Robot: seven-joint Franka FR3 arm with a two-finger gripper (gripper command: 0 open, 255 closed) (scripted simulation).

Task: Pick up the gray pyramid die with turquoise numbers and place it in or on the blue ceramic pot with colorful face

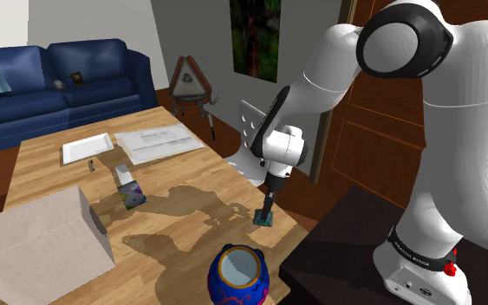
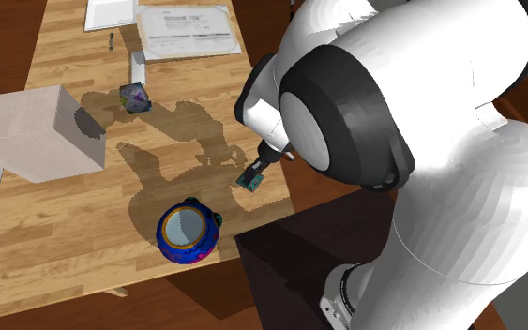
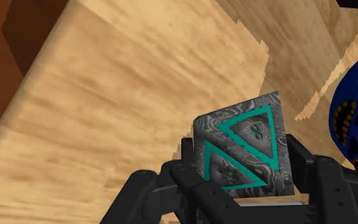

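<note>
Fingers (image 3: 327,184) clamped on grey die (image 3: 247,149) with turquoise markings, held low over worktop (image 1: 172,238) edge near blue pot (image 1: 238,273); advise: lift clear of rim, centre over opening, lower inside before releasing, lest it bounce out.

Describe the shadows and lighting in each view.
Shoulder view: the arm's broad, dark shadow lies on the table beside the gripper. Second exterior view: the same shadow reaches the pot, its edges stepped. Wrist view: the die clasped in the gripper is evenly lit, with no glare; a jagged-edged shadow crosses the wood beyond it.
</note>
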